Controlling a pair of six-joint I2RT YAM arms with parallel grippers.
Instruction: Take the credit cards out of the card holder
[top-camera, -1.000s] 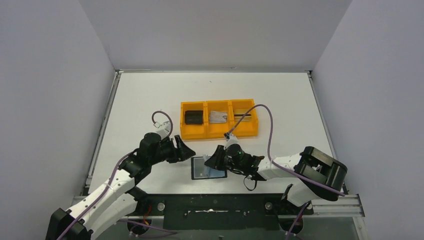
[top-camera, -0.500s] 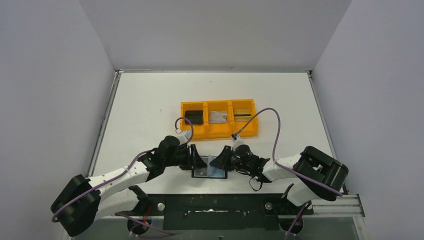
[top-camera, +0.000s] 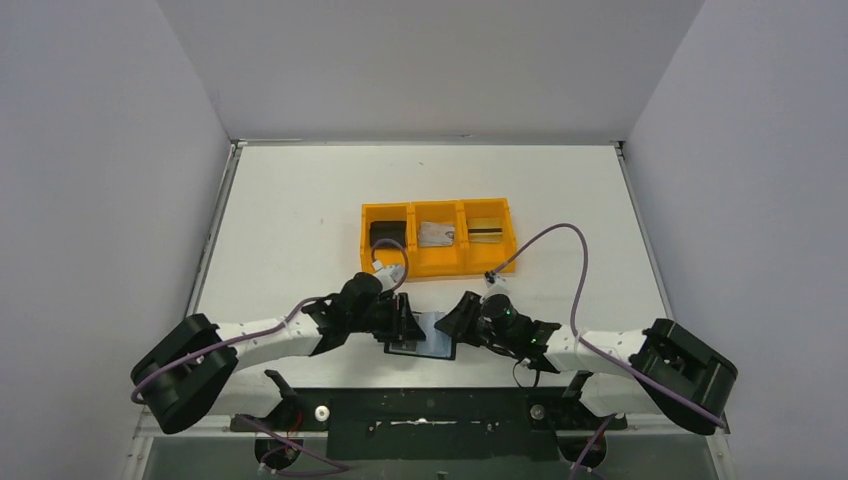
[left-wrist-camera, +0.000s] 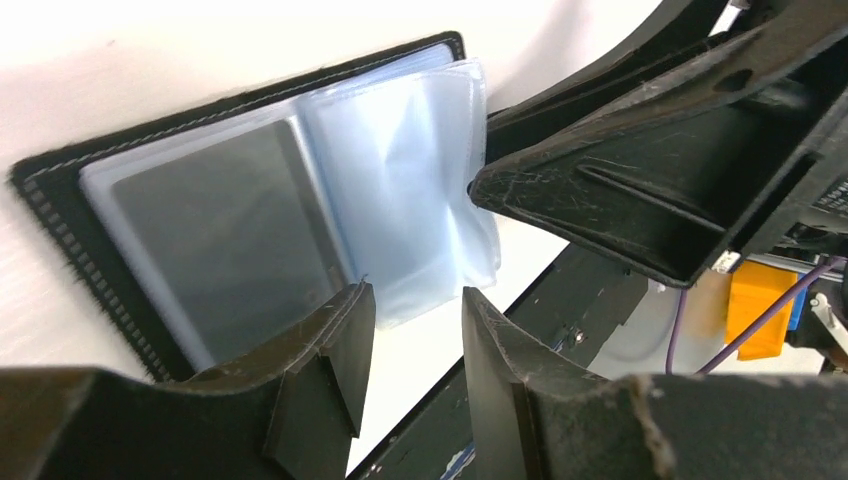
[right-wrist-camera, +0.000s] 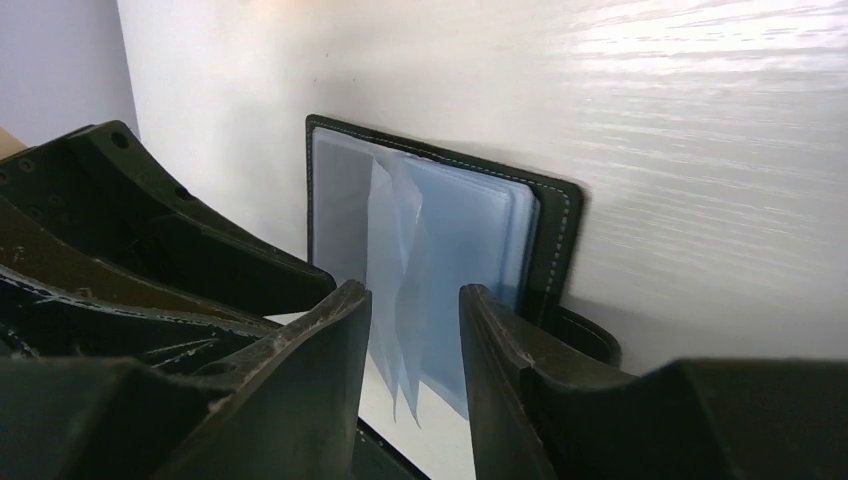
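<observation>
Left jaws and right jaws are both standing partly open, gripping nothing. Clear sleeves (right-wrist-camera: 400, 290) of the open card holder (left-wrist-camera: 205, 235) are sitting loose between the right jaws, just beyond the left jaws.

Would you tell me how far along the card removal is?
Done: a silvery card and a gold card lie in the orange tray. In hand: the left end effector and right end effector flank the open card holder. Left: I cannot tell whether its sleeves hold more.
</observation>
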